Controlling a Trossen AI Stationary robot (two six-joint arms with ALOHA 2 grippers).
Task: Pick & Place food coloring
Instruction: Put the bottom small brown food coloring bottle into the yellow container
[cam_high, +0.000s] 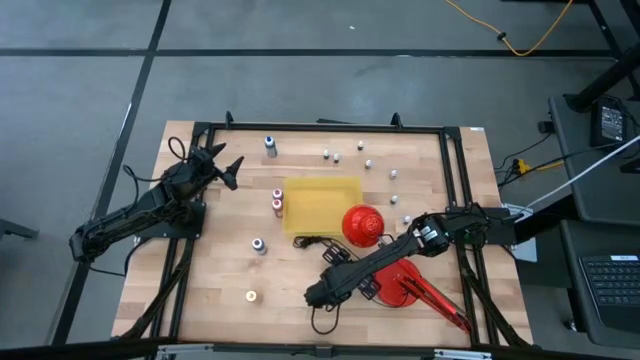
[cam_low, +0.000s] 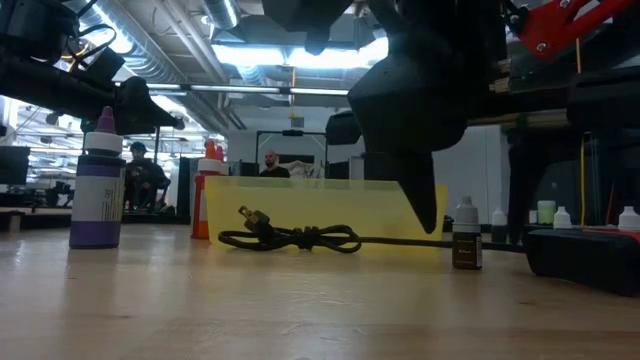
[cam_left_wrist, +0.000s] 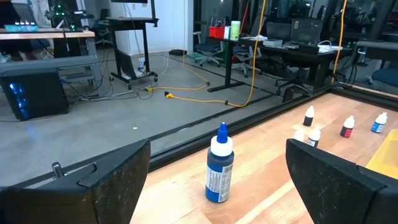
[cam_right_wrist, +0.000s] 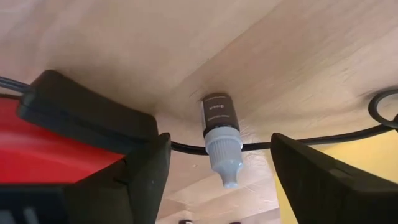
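Observation:
The food coloring bottles stand upright on their bases on the wooden table. A small dark-bodied bottle with a pale cap (cam_right_wrist: 221, 134) stands between the open fingers of my right gripper (cam_right_wrist: 219, 177), untouched; it also shows in the low view (cam_low: 466, 235). My right gripper (cam_high: 320, 290) is low over the table's near middle. A blue-topped bottle (cam_high: 270, 146) stands at the far left, ahead of my open, empty left gripper (cam_high: 228, 165), and shows in the left wrist view (cam_left_wrist: 219, 165). Red and pink-topped bottles (cam_high: 277, 200) stand by the yellow tray (cam_high: 322, 205).
A black cable (cam_low: 295, 238) lies in front of the tray. One red disc (cam_high: 362, 223) sits at the tray's right; another red object (cam_high: 405, 285) lies under my right arm. Several tiny bottles (cam_high: 365, 160) stand along the far side. A purple bottle (cam_high: 258, 244) and an orange-topped one (cam_high: 251, 296) stand near left.

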